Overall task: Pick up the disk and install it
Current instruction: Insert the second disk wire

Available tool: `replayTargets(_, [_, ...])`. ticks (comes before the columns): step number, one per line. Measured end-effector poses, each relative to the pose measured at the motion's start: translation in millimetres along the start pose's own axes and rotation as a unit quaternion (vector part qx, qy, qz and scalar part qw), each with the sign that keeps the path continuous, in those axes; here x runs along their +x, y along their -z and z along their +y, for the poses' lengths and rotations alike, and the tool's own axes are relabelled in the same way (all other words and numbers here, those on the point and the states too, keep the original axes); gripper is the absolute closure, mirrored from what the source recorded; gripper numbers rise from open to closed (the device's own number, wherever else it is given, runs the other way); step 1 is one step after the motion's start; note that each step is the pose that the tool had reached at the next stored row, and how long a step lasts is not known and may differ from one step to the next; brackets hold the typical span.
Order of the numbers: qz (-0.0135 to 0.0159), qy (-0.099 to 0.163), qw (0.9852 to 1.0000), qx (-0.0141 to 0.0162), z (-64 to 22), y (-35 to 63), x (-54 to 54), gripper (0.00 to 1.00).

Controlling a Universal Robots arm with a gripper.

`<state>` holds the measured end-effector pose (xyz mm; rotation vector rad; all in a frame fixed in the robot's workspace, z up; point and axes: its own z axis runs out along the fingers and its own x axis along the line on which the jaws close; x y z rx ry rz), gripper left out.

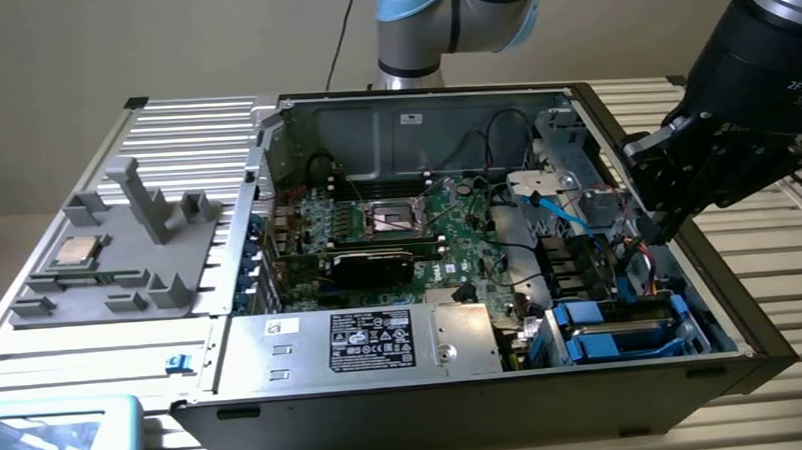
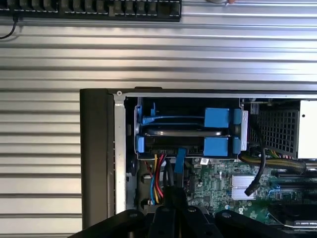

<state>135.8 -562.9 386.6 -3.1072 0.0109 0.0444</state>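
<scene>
Hovering gripper (image 1: 661, 226) over 1 open computer case (image 1: 247, 410), gripper shut and empty, 1 disk (image 2: 183, 133) seated between 2 blue rails (image 2: 216, 118)

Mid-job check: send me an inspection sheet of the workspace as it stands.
Surface: slatted metal table with an open computer case on it.
Job's things: disk appears seated in the blue-railed drive bay; just its silver edge is visible.
Clutter: grey fixture carrying a processor chip; power supply box inside the case.
Grippers: tool hovers over the case's side at the exterior view's right, above the bay.
Cables: blue cable; coloured wire bundle beside the bay.
Surroundings: plain wall.
</scene>
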Motion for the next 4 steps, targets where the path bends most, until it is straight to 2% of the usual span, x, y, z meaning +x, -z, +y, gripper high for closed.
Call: replayTargets(4, [0.0,0.0,1.0,0.0,0.0,0.0,0.0,0.89])
